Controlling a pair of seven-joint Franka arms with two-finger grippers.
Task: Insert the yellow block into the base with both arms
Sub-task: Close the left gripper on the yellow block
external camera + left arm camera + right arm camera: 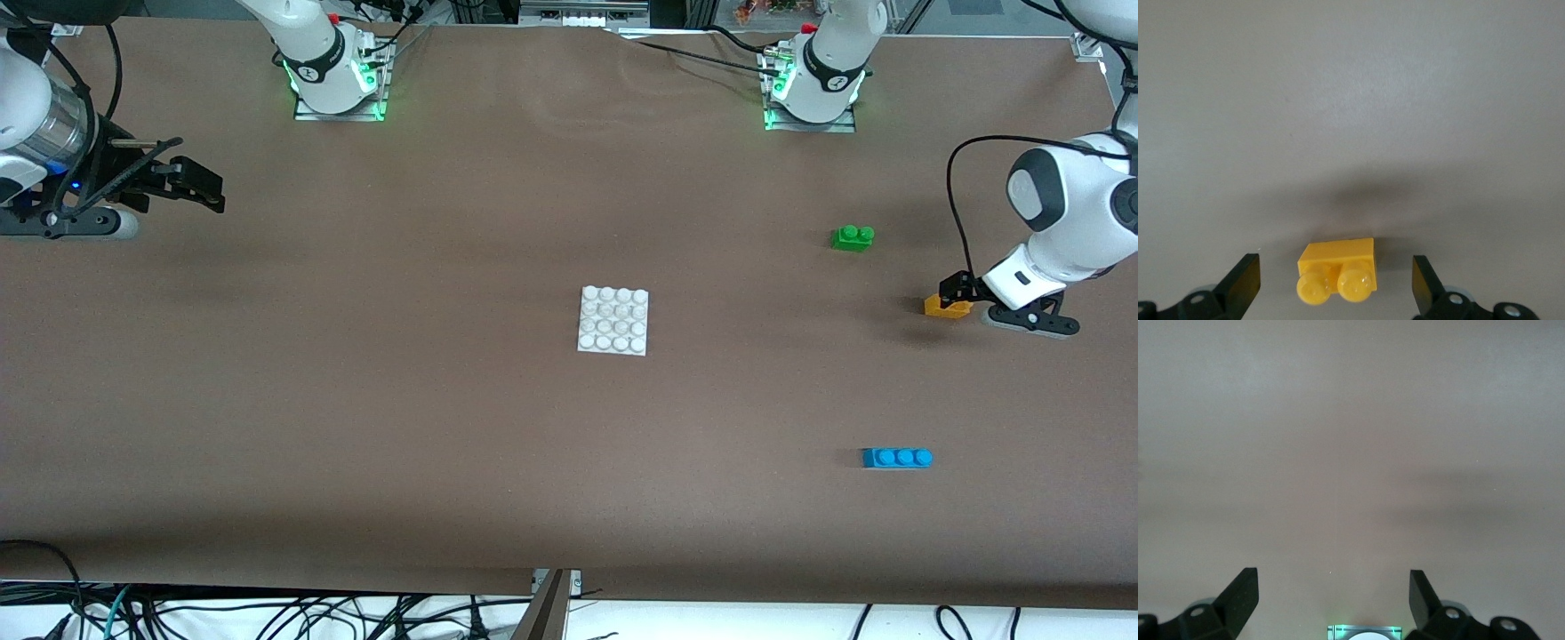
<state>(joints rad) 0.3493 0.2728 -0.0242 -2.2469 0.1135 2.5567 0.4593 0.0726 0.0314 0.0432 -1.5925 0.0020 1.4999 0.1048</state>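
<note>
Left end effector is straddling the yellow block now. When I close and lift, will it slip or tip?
The yellow block looks like rigid moulded plastic, so it should not deform. Its glossy sides may be a bit slippery. It sits flat and squat between the open left end effector fingers, so tipping seems unlikely; being small, it is probably light.

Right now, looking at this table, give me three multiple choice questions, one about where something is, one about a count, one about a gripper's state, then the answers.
1. Where is the yellow block?
A. On the base
B. On the table between the left gripper's fingers
C. Beside the blue brick

2. How many studs does the blue brick have?
A. Two
B. Three
C. Four

3. What state is the right gripper in?
A. Open, holding nothing
B. Shut on the green brick
C. Shut on the base

Answers:
1 B: the left gripper straddles it, with gaps on both sides.
2 B: three round studs show in a row.
3 A: its fingers stand apart over bare table, away from the base.
</note>
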